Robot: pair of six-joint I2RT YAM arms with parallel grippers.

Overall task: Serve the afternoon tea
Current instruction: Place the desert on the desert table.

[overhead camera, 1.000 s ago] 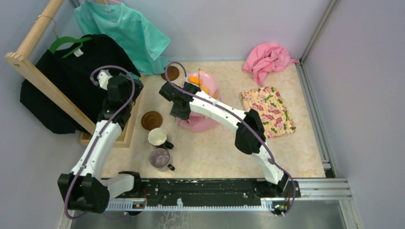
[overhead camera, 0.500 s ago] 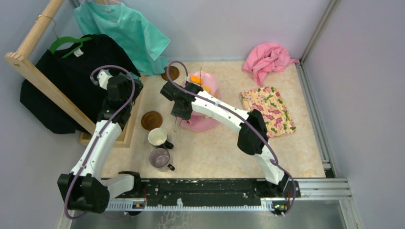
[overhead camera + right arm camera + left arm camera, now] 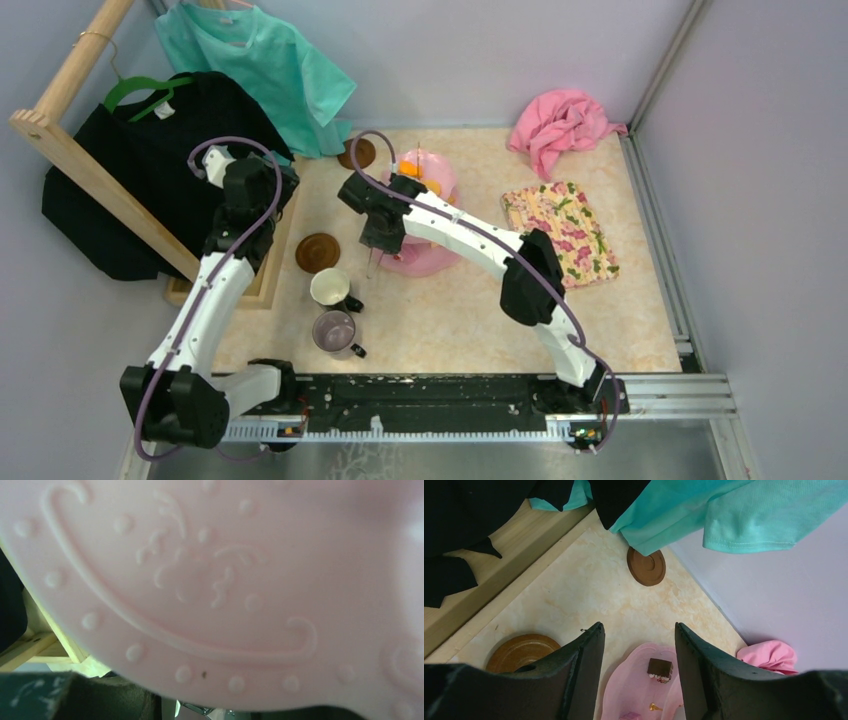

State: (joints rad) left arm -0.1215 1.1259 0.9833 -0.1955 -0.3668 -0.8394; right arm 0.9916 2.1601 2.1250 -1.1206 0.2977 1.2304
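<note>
The pink three-tier cake stand (image 3: 425, 262) stands mid-frame on the tabletop (image 3: 450, 320) in the overhead view. Its top tier holds orange snacks (image 3: 408, 167) and a yellow one (image 3: 436, 186). In the left wrist view a brown snack (image 3: 660, 669) sits on a lower tier.

The right gripper (image 3: 374, 250) is at the stand's left rim. Its wrist camera is filled by an embossed pink tier, so I cannot tell whether the jaws are spread or pinching.

The left gripper (image 3: 639, 627) is spread with nothing between its jaws, at the left of the overhead frame, just left of a brown saucer (image 3: 317, 252).

Lower left of the stand, the white mug (image 3: 330, 287) and the grey-purple mug (image 3: 335, 330) stand upright, one just above the other in the frame. Whether they hold anything cannot be told.

A second saucer (image 3: 357, 153) lies at upper centre, beside a teal shirt (image 3: 260, 70).

A pink cloth (image 3: 560, 125) lies upper right, with a floral mat (image 3: 560, 232) below it.
</note>
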